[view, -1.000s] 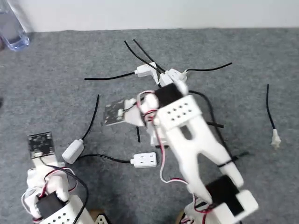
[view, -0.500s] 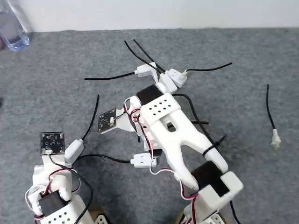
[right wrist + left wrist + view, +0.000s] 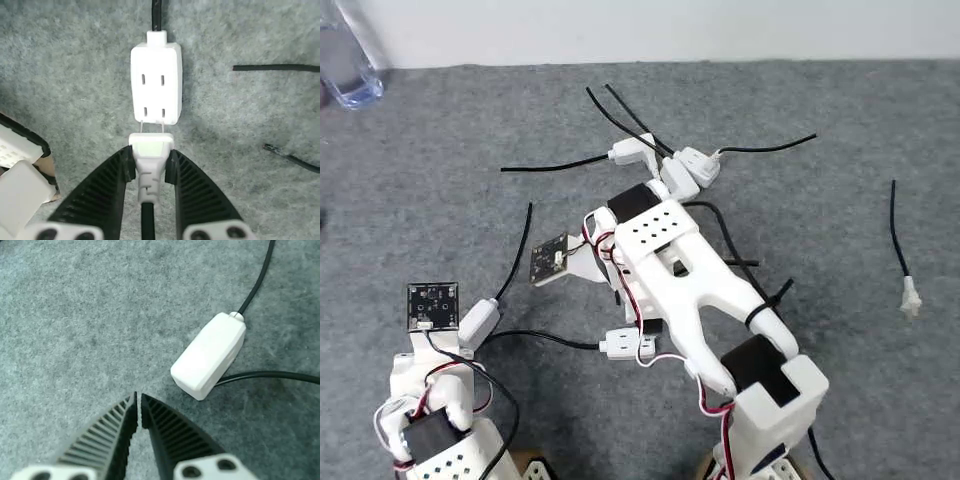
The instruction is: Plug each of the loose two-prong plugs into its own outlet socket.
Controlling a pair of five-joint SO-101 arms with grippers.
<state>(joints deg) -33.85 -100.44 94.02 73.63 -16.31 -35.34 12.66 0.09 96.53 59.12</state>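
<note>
Black ribbed right pincer (image 3: 149,154) clamps a boxy white plug (image 3: 151,144).

Left gripper (image 3: 139,398), fingers (image 3: 112,427) together, right gripper (image 3: 150,152) clamped

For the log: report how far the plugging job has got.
Done: nothing certain; the far cluster of plugs is unclear. In hand: the right gripper holds a plug, prongs at the outlet, not in. To do: a loose plug and the white block.

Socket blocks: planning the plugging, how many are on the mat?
At least 4 socket blocks: one at the right hand's plug, one beside the left hand, the others farthest back; the right arm may hide more.
</note>
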